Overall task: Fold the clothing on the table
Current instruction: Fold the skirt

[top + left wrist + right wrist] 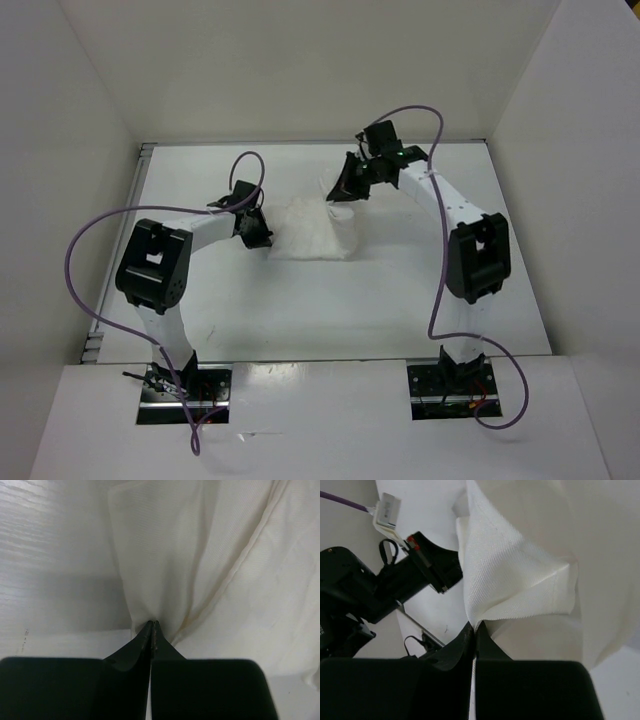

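The white clothing (312, 230) lies bunched near the middle of the glossy white table (300, 310). My left gripper (262, 236) is at the garment's left edge, shut on a pinch of the fabric (210, 565), with folds running up from its tips (153, 623). At the garment's far right corner my right gripper (345, 190) is raised high and shut on a hemmed edge (520, 580), which drapes away from its tips (475, 626).
White walls close in the table at the back and both sides. A metal rim (143, 170) runs along the left edge. Purple cables (100, 225) loop off both arms. The left arm (380, 590) shows in the right wrist view.
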Controlling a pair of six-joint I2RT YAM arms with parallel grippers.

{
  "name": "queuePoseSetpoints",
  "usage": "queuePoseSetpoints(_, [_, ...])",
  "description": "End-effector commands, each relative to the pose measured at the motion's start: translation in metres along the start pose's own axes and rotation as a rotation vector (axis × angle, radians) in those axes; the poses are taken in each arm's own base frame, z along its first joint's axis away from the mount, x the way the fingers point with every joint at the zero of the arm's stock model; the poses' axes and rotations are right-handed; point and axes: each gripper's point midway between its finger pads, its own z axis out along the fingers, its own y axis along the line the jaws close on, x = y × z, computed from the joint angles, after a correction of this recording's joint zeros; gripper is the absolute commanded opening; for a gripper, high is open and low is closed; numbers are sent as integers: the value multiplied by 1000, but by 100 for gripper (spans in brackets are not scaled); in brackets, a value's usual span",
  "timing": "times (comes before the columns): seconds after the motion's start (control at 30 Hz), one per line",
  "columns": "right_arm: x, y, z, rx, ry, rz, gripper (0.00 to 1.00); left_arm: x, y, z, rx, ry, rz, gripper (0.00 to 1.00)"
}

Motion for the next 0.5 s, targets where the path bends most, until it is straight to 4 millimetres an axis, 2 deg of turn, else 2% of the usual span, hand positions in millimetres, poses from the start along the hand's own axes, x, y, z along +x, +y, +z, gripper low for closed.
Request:
queuePoseSetpoints(0.0, [-11,40,22,-92,0,-37,0,5,-4,-13,28,-3,-14,0])
queuePoseSetpoints(0.03, [-4,49,30,-107,26,-53,0,2,-6,-16,36,-12,-13,0])
queuePoseSetpoints(0.07, [-5,58,33,-121,22,-69,0,5,-4,-18,34,-10,-14,0])
queuePoseSetpoints(0.1, [-1,55,46,-112,45,-55,0,5,-4,-18,34,-10,-14,0])
queuePoseSetpoints(0.17, [5,70,56,-143,63,-84,0,7,-3,-19,33,-9,-14,0])
queuePoseSetpoints(0.2, [10,67,68,-133,83,-72,0,5,-4,-22,39,-15,-13,0])
queuePoseSetpoints(0.23, [14,73,73,-146,96,-83,0,5,-4,-22,39,-15,-13,0])
queuePoseSetpoints(0.4, [25,70,111,-145,148,-90,0,5,-5,-25,39,-16,-13,0])
queuePoseSetpoints(0.47, [26,78,117,-163,154,-92,0,4,-6,-28,45,-23,-3,0])
